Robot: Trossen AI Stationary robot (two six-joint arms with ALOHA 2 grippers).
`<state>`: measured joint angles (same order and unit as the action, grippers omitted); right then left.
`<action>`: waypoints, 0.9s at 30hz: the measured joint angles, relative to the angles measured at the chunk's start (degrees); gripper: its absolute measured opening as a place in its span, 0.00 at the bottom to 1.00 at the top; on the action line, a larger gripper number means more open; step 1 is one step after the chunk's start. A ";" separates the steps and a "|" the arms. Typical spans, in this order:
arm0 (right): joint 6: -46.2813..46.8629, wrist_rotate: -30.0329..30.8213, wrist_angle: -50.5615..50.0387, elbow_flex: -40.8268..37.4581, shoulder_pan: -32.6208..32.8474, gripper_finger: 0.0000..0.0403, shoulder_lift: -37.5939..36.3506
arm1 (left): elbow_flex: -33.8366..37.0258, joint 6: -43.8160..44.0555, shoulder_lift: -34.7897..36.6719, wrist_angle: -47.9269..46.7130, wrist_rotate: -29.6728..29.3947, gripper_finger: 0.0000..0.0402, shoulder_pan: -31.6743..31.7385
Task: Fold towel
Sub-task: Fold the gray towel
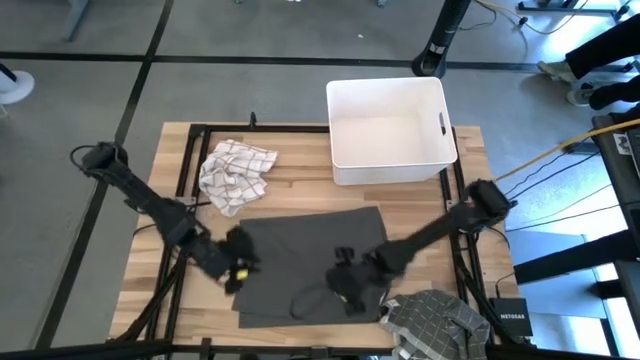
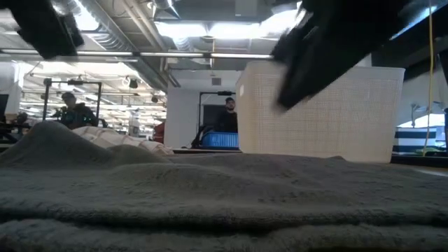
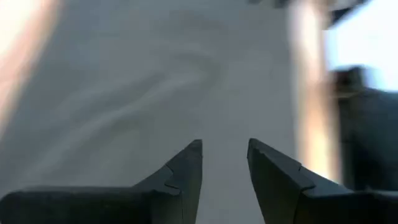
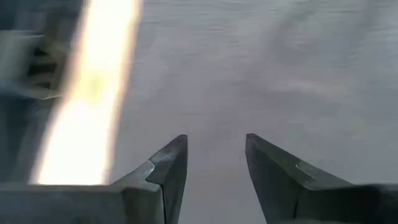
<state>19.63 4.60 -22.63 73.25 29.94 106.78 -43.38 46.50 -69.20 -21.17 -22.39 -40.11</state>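
A dark grey towel (image 1: 310,260) lies spread flat on the wooden table, with a low wrinkle near its near edge (image 1: 305,300). It fills the foreground of the low view (image 2: 224,196). My left gripper (image 1: 238,268) hovers over the towel's left edge. It is open, and its fingers show only grey cloth beyond them (image 3: 225,146). My right gripper (image 1: 345,285) hangs over the towel's near middle, also open with nothing between its fingers (image 4: 216,140).
A white plastic bin (image 1: 390,130) stands at the far right of the table. A crumpled white checked cloth (image 1: 235,172) lies at the far left, and a grey checked cloth (image 1: 435,318) at the near right corner. People stand in the room behind (image 2: 229,115).
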 joint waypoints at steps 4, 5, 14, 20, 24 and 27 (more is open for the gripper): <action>6.87 -0.14 -3.07 -0.01 7.05 0.41 -0.30 | 0.00 -2.59 -4.99 12.65 -0.68 0.30 -6.63; 7.89 -0.11 -4.15 -0.04 8.37 0.41 0.04 | 0.00 -3.46 -6.61 14.82 -0.68 0.30 -7.66; 9.68 10.85 -17.48 -0.04 8.47 0.41 2.41 | 0.07 5.69 -21.43 12.16 0.47 0.30 -7.80; 2.86 10.82 -17.01 0.02 4.69 0.41 3.93 | -0.30 16.14 -24.88 1.17 3.93 0.30 -5.86; -1.93 12.55 -17.43 0.02 1.50 0.41 6.60 | -0.28 21.98 -24.16 -8.77 3.06 0.30 -5.08; -4.72 16.66 -16.44 0.14 -1.48 0.41 7.88 | -0.25 25.25 -23.57 -14.17 1.99 0.30 -4.44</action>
<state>14.91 21.25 -39.07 73.39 28.46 114.65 -43.62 71.74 -92.77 -35.34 -20.40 -44.55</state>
